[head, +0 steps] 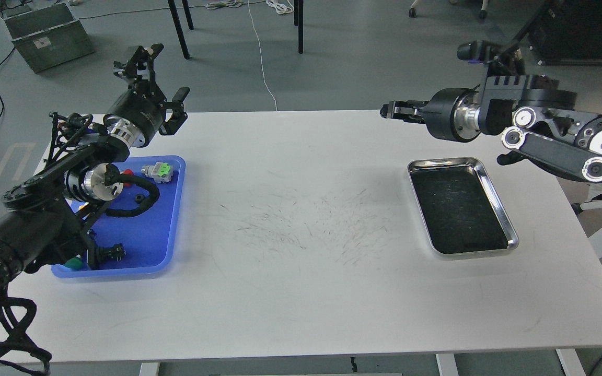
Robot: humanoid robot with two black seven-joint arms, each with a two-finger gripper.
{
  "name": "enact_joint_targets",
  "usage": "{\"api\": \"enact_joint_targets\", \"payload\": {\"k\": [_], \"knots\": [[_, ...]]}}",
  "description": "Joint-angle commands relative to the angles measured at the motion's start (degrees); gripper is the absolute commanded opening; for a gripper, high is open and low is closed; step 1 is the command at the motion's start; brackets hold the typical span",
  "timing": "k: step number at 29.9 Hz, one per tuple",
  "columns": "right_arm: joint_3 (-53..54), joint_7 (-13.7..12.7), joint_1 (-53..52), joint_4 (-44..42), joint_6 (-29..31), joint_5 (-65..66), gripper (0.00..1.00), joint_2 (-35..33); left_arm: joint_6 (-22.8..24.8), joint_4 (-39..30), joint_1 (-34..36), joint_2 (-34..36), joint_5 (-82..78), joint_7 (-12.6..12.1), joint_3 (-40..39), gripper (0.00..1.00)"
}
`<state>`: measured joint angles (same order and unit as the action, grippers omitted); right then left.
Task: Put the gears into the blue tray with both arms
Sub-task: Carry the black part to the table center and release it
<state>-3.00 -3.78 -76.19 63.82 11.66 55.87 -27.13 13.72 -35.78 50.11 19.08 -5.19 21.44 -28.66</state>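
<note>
Gear (pixel 138 198) in blue tray (pixel 168 245), below left fingers (pixel 180 95).

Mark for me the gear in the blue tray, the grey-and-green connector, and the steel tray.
gear (pixel 138 198), head view, on its black ring.
grey-and-green connector (pixel 158 172), head view, on its green top.
steel tray (pixel 493 189), head view, on its right rim.

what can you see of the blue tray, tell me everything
The blue tray is a shallow rectangular tray of bright blue plastic with rounded corners and a raised rim. It lies flat on the white table near its left edge. Inside are a grey-and-green connector, a small black gear, and red and green button caps, partly hidden. The left arm crosses above it, hiding its left side.
</note>
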Motion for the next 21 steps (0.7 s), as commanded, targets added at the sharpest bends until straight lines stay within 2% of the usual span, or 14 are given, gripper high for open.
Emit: {"api": "enact_joint_targets", "payload": {"k": [1, 11, 21], "knots": [[-0.3, 0.6, 0.2, -3.4, -0.9, -0.3, 0.13, 6.9, 0.1, 0.0, 0.0, 0.1, 0.0, 0.0, 0.1, 0.98], [-1.9, 1.4, 2.3, -14.7, -3.2, -0.3, 0.13, 27.1, 0.0, 0.1, 0.0, 0.2, 0.0, 0.0, 0.1, 0.98], [-1.9, 1.6, 5.9, -21.9, -3.8, -0.3, 0.13, 27.1, 0.1, 0.1, 0.0, 0.2, 0.0, 0.0, 0.0, 0.98]]}}
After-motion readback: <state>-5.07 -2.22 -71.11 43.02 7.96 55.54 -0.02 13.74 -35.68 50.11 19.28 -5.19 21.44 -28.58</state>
